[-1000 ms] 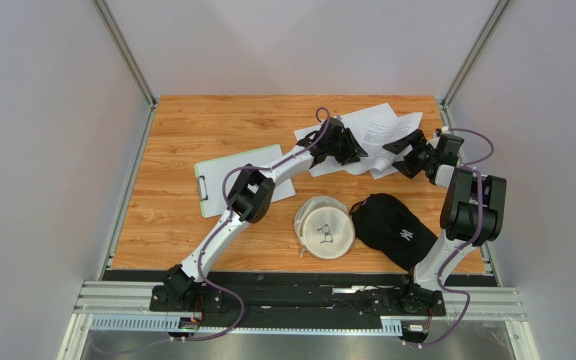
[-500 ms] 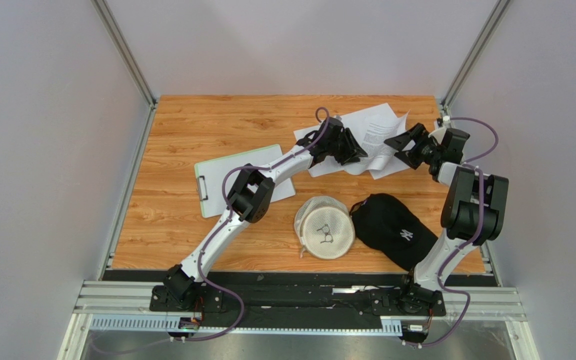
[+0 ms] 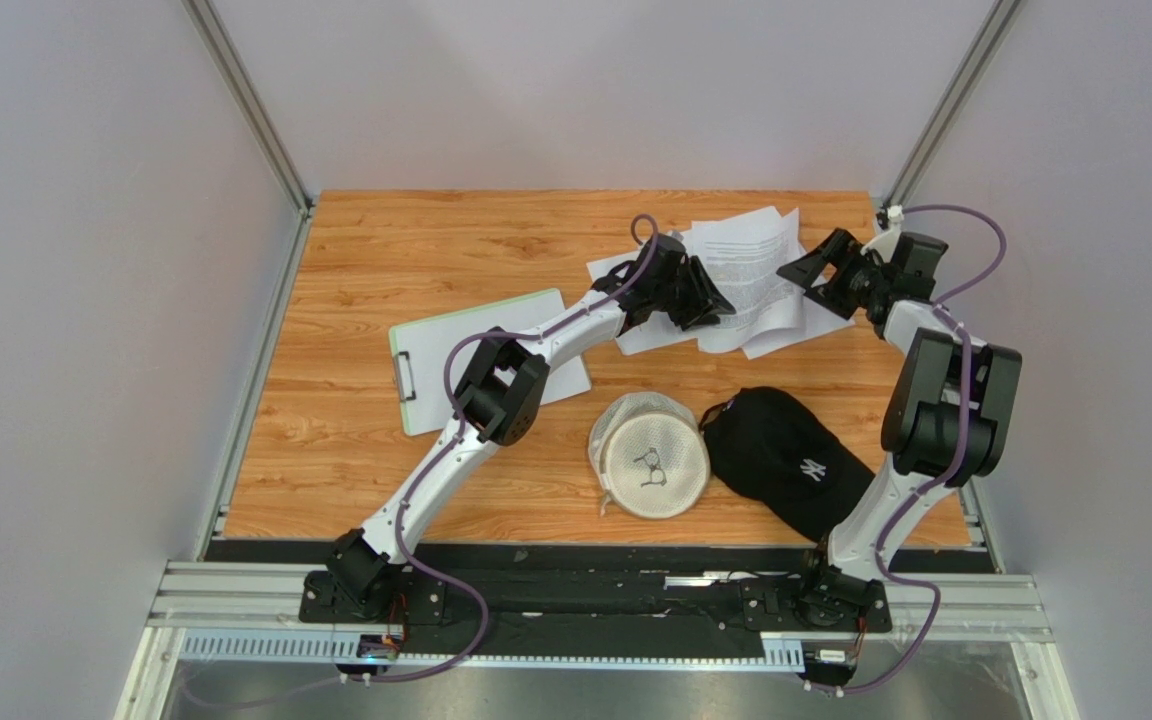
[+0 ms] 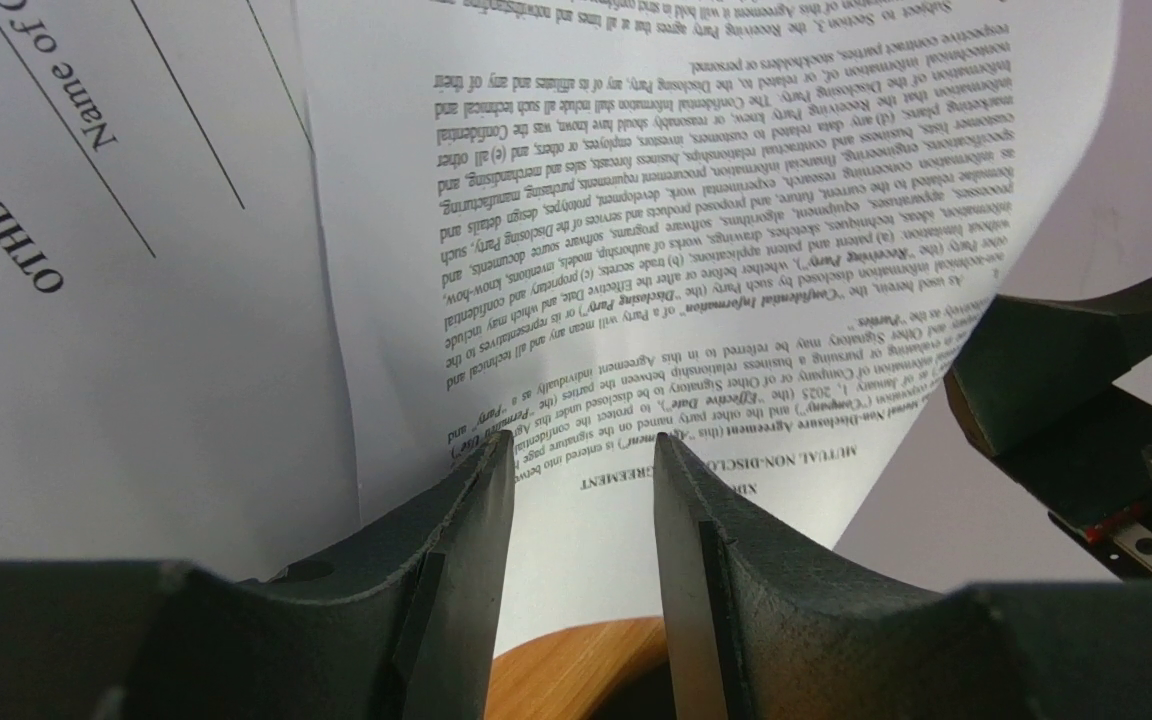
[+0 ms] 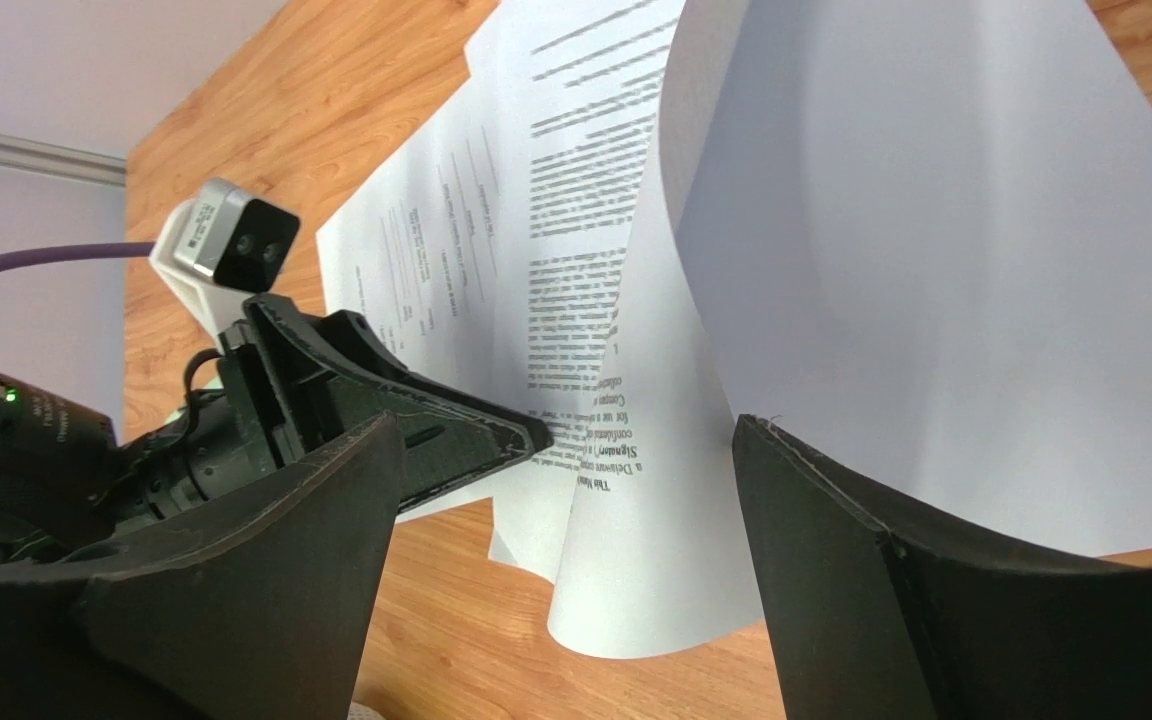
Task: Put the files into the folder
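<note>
The right gripper (image 3: 809, 273) has swung away from the near side of the files (image 3: 748, 252), up toward the table's (image 3: 387, 240) far right corner. The rightmost sheet has buckled and pulled in, its right corner no longer poking out.

Bare wood of the table (image 3: 372, 248) runs along the far and left sides, free for a pass. The left arm (image 3: 575, 326) lies over the right end of the folder (image 3: 447, 365); its clip end is uncovered. A white hat (image 3: 653, 455) and a black cap (image 3: 785, 455) block the near middle. The left gripper (image 3: 705, 297) and right gripper (image 3: 811, 273) crowd the files (image 3: 748, 248) from both sides, with curled sheets standing up between them.
</note>
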Robot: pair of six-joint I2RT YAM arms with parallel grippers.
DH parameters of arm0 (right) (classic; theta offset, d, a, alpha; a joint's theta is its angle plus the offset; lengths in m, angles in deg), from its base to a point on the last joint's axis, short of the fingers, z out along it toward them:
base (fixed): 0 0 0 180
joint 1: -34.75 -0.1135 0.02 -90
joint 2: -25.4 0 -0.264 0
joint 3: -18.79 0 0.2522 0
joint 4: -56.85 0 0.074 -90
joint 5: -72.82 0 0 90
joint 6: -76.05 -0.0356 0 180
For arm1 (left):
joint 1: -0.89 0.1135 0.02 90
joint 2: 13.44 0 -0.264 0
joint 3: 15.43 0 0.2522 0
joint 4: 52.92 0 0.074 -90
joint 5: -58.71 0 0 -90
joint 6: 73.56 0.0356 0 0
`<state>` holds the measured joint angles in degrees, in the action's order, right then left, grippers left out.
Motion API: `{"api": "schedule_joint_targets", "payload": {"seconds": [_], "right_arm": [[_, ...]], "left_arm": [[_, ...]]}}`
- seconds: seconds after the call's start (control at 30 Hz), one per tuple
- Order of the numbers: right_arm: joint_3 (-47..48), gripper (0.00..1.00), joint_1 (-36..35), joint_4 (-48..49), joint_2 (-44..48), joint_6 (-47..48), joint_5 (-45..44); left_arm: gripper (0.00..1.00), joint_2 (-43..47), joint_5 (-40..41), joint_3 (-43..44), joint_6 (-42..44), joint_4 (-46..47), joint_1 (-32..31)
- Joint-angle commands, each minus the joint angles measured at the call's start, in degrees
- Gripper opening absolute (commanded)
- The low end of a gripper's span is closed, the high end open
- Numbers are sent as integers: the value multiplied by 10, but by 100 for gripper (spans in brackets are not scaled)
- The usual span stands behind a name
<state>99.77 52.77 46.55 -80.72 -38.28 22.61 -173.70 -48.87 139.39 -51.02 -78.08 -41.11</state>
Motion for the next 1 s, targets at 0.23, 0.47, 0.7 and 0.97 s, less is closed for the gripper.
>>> {"api": "schedule_joint_targets", "payload": {"seconds": [0.23, 0.47, 0.7, 0.97], "right_arm": [[50, 81, -25, -65, -39, 53, -16], [-31, 82, -35, 64, -20, -96, 19], [-74, 84, -37, 312, -31, -281, 86], [-89, 84, -37, 306, -7, -295, 96]], "left_arm": [[49, -6, -13, 7, -7, -6, 4], [48, -7, -21, 8, -9, -6, 5], [48, -5, -25, 7, -11, -4, 7], [48, -2, -28, 3, -12, 1, 8]]}}
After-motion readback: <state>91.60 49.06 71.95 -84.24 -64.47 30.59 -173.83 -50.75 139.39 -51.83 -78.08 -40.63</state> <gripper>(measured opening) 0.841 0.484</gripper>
